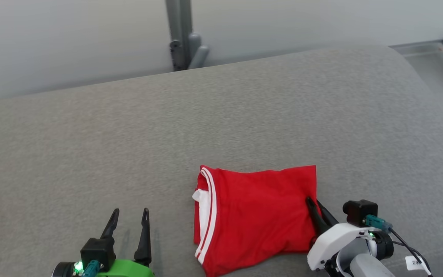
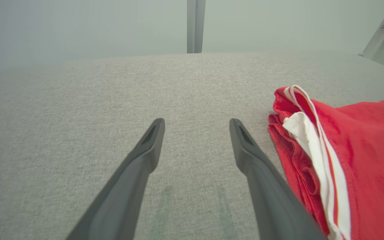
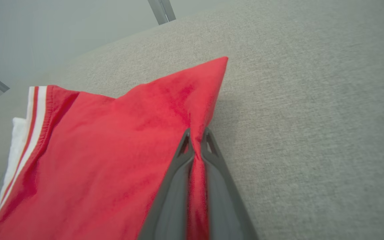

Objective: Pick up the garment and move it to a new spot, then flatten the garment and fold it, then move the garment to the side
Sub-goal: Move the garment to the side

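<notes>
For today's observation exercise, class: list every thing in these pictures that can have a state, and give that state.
red garment, folded, lying on the grey surface.
right hand, shut on the garment's right edge.
left hand, open, empty, left of the garment.

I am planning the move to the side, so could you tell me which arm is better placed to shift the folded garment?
Probably the right: the right gripper is shut on the red garment at its right edge, cloth pinched in its jaws; the left gripper stands open over the grey surface beside it.
</notes>
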Robot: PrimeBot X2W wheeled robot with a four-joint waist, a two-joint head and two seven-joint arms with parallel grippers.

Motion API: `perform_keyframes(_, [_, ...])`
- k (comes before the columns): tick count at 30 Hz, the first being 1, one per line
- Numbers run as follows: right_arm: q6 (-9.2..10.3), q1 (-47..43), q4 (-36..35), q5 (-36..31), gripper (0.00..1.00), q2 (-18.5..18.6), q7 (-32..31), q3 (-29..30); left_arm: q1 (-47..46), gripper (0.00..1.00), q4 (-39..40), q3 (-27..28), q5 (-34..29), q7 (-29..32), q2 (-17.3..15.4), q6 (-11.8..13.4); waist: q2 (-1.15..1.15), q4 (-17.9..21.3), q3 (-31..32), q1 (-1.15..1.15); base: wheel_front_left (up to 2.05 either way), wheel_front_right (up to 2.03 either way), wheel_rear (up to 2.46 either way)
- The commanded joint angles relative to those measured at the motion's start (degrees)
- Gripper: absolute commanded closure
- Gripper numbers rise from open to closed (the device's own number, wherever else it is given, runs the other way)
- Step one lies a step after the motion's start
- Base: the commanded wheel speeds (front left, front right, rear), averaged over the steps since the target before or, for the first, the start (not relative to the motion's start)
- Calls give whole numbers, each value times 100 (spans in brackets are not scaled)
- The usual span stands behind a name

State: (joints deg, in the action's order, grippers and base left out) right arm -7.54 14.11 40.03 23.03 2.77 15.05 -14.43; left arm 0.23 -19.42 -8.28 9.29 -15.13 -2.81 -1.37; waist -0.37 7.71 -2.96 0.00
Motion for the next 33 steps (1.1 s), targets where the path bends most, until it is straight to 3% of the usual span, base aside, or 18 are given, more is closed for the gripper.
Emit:
perform_keyframes(1, [11, 36, -55, -15, 100, 25, 17, -56, -118, 0, 17, -7, -19, 0, -17, 5, 37, 1361, -101, 0, 0, 0, 0])
perform_keyframes(7, [11, 212, -243, 212, 100, 20, 17, -372, -320, 0, 16, -41, -121, 0, -20, -54, 37, 1909, -383, 0, 0, 0, 0])
perform_keyframes(14, [10, 524, -375, 300, 100, 15, 17, -697, -508, 0, 38, 31, -221, 0, -29, -31, 37, 1929, -757, 0, 0, 0, 0])
perform_keyframes(19, [10, 1152, -346, 102, 100, 39, 17, -835, -792, 0, 98, 5, -456, 0, -29, -111, 37, 1433, -1243, 0, 0, 0, 0])
perform_keyframes(24, [10, 2131, -77, -168, 100, 257, 18, -734, -1125, 0, 257, 0, -687, 0, -62, -176, 37, 691, -1808, 0, 0, 0, 0])
perform_keyframes(28, [11, 2925, 391, -388, 100, 599, 18, -327, -1326, 0, 428, 26, -797, 0, -100, -173, 37, 148, -2225, 0, 0, 0, 0])
perform_keyframes(33, [11, 3714, 1191, -844, 100, 1129, 17, 491, -1435, 0, 640, 60, -882, 0, -141, -103, 37, -265, -2618, 0, 0, 0, 0])
